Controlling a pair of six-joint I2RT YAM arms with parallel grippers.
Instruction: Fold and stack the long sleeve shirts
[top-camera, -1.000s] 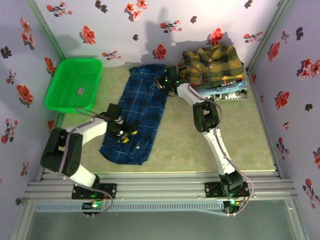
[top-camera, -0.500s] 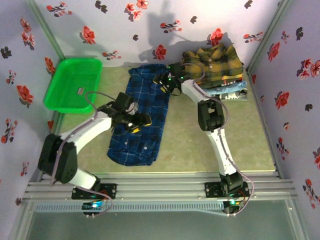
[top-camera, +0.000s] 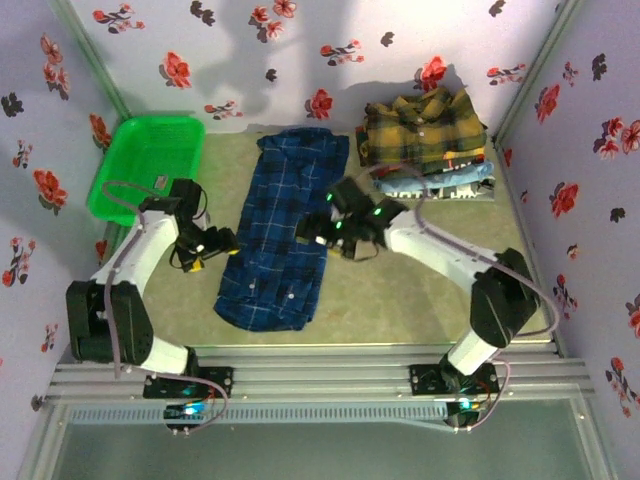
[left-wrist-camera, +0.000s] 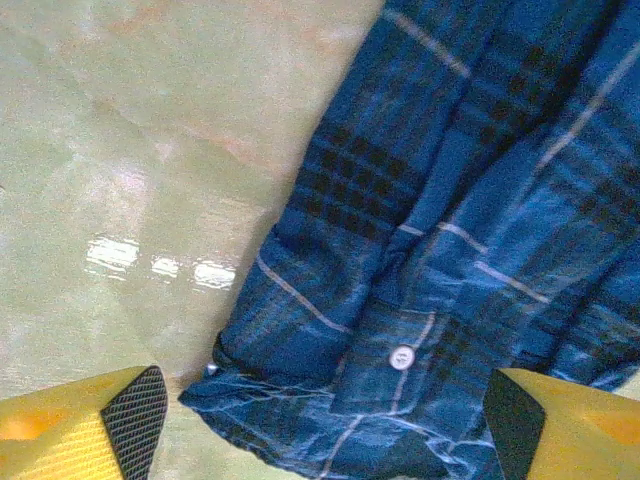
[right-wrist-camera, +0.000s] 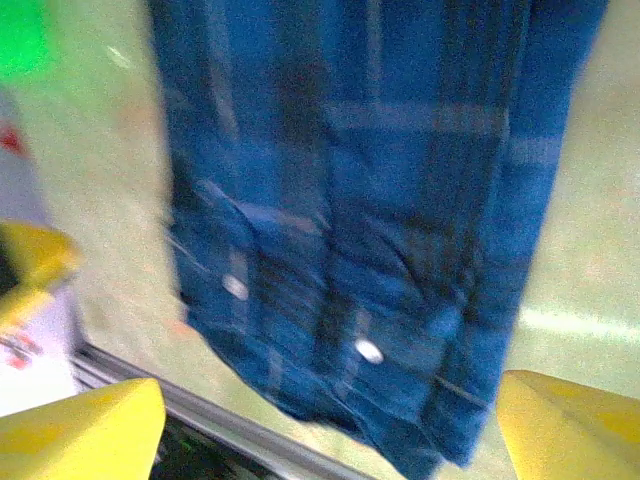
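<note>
Your left pincer (top-camera: 222, 241) is empty, its jaws apart, just beside the left edge of the dark blue plaid shirt (top-camera: 280, 200). This shirt lies as a long strip in the middle of the tabletop (top-camera: 400, 285), and your right pincer (top-camera: 312, 232), also apart, hovers over its right edge. The cloth looks light and limp, so I think you should pinch all layers at the near hem corners.

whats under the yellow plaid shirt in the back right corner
Under the mustard plaid shirt, folded edges of a light blue shirt stick out at the near side. How many garments the pile holds is hidden.
</note>
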